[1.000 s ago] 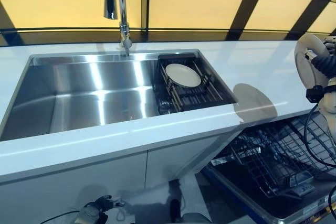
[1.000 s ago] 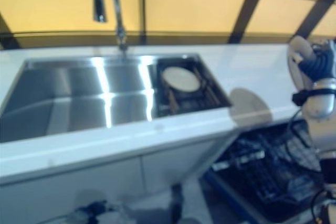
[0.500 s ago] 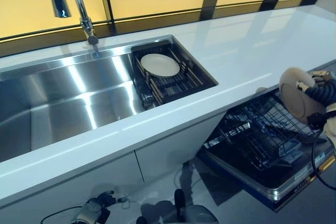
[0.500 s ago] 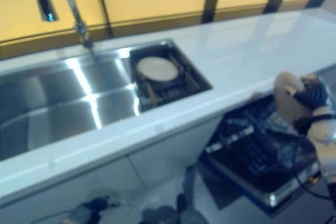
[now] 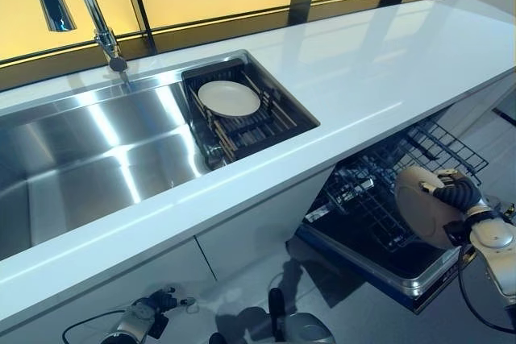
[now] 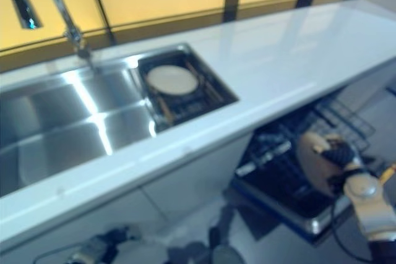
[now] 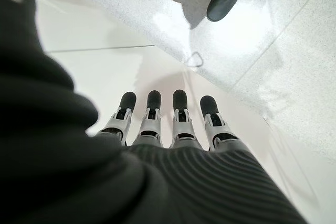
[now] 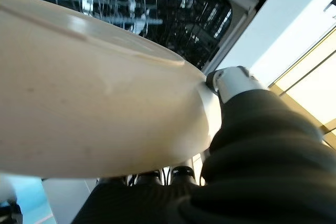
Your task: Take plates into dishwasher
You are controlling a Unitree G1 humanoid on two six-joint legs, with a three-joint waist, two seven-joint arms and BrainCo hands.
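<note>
My right hand [image 5: 458, 196] is shut on a cream plate [image 5: 422, 217], held on edge over the front of the open dishwasher's wire rack [image 5: 387, 199]. In the right wrist view the plate [image 8: 84, 103] fills most of the picture, with the rack [image 8: 152, 14] past it. A second cream plate [image 5: 229, 98] lies on the dark drying rack [image 5: 250, 122] at the right end of the steel sink [image 5: 97, 151]. My left hand [image 7: 163, 124] hangs low by the floor with straight fingers and holds nothing.
A white countertop [image 5: 363, 78] runs over the dishwasher. The open dishwasher door [image 5: 379, 267] juts out low on the right. A chrome tap [image 5: 93, 18] stands behind the sink. White cabinet fronts [image 5: 105, 296] are below the counter.
My right hand has carried the plate down from counter height to just over the dishwasher rack. The camera has turned right and down, so the sink has shifted left in view.
</note>
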